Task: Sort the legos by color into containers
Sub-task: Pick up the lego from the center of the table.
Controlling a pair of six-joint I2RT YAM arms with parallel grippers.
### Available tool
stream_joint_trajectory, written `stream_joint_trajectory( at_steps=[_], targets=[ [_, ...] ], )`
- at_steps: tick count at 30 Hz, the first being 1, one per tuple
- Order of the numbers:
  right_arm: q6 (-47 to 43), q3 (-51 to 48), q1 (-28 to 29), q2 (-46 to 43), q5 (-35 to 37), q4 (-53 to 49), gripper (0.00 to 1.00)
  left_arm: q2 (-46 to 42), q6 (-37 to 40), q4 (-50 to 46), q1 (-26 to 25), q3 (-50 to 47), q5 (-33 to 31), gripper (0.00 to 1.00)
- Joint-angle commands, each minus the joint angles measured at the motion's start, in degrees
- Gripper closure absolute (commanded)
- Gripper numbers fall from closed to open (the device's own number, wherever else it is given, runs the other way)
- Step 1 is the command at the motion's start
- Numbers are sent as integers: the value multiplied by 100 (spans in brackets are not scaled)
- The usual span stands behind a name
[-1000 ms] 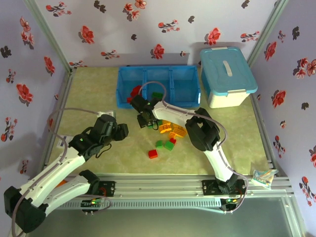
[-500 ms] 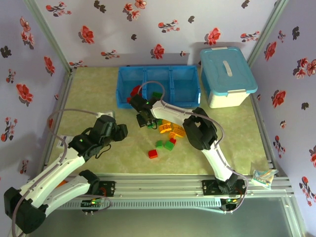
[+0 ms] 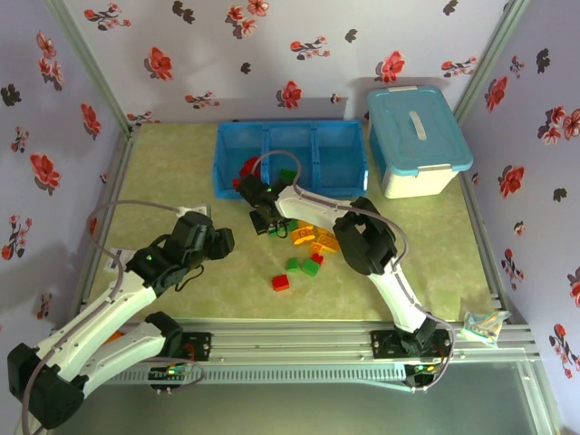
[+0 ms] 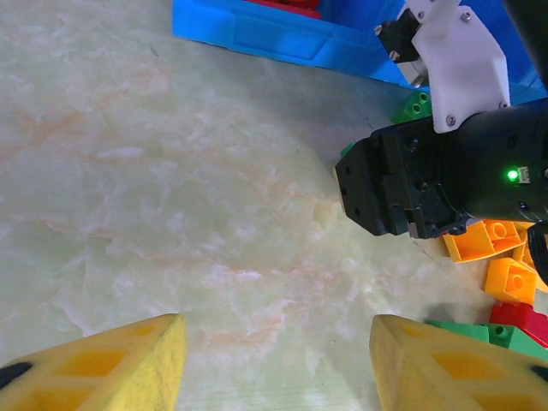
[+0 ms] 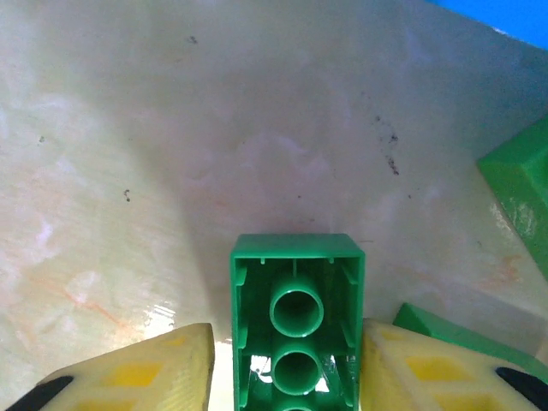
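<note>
My right gripper [image 5: 287,342] is closing on a green lego [image 5: 296,282], whose hollow underside faces the camera just above the table. From above, this gripper [image 3: 261,220] hangs just in front of the blue tray [image 3: 290,136], at the left end of the lego pile. Orange legos [image 3: 317,237], two green ones [image 3: 299,265] and a red one [image 3: 282,283] lie loose on the table. Red legos [image 3: 246,169] sit in the tray's left compartment and a green one [image 3: 288,174] in the middle one. My left gripper [image 4: 278,342] is open and empty over bare table, to the left of the pile [image 3: 217,240].
A white bin with a light-blue lid [image 3: 417,140] stands to the right of the tray. In the left wrist view the right arm's black wrist [image 4: 437,180] stands close ahead, with orange legos [image 4: 484,240] beside it and the tray's front wall [image 4: 257,34] beyond.
My right gripper has stayed nearly in place and closed a little around the green lego. The left arm has stayed still.
</note>
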Motion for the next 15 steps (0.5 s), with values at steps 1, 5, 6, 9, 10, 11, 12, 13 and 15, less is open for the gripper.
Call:
stream_joint_trajectory(
  at_steps=[1, 5, 6, 9, 10, 11, 12, 13, 15],
  targets=[
    [17, 54, 51, 180, -215, -134, 55, -87, -50, -10, 45, -72, -111, 41],
    [-16, 114, 56, 213, -250, -206, 66, -89, -54, -9, 53, -76, -109, 42],
    [-16, 125, 55, 186, -237, -217, 70, -89, -54, -16, 55, -73, -99, 42],
    [-22, 101, 52, 25, -171, -235, 76, -117, -14, -44, 52, -38, -87, 42],
    [-32, 99, 53, -64, -134, -229, 76, -135, 6, -44, 53, -28, -91, 42],
    [-57, 82, 43, -179, -75, -234, 76, -155, 20, -40, 47, -19, -84, 42],
    [-75, 64, 35, -314, -18, -227, 76, -185, 42, -37, 50, -12, -67, 42],
    [-97, 45, 13, -471, 34, -217, 76, -206, 55, -27, 47, -19, -46, 42],
    [-139, -20, -63, -789, 159, -179, 76, -248, 93, 11, 47, -43, 20, 42]
  ],
)
